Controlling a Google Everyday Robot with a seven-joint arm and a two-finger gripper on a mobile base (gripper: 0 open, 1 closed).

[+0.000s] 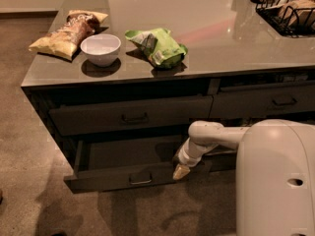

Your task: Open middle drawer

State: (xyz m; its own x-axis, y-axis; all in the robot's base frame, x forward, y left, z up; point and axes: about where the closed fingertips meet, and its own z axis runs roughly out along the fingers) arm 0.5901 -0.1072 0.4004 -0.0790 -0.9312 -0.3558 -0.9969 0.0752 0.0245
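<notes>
The middle drawer (110,180) is a wide dark drawer low on the cabinet's left side. It stands pulled out toward me, and its shallow dark inside (128,152) shows. Its small bar handle (140,179) is at the centre of the front. My gripper (180,171), with cream-coloured tips, sits at the right end of the drawer's front, by its top edge and well right of the handle. My white arm (206,137) reaches to it from the right.
A closed drawer (130,114) sits above the open one, and another (266,102) to the right. On the counter (221,28) are a white bowl (100,48), a green bag (157,45), a brown chip bag (66,31) and a wire basket (290,9). My white body (275,181) fills the lower right.
</notes>
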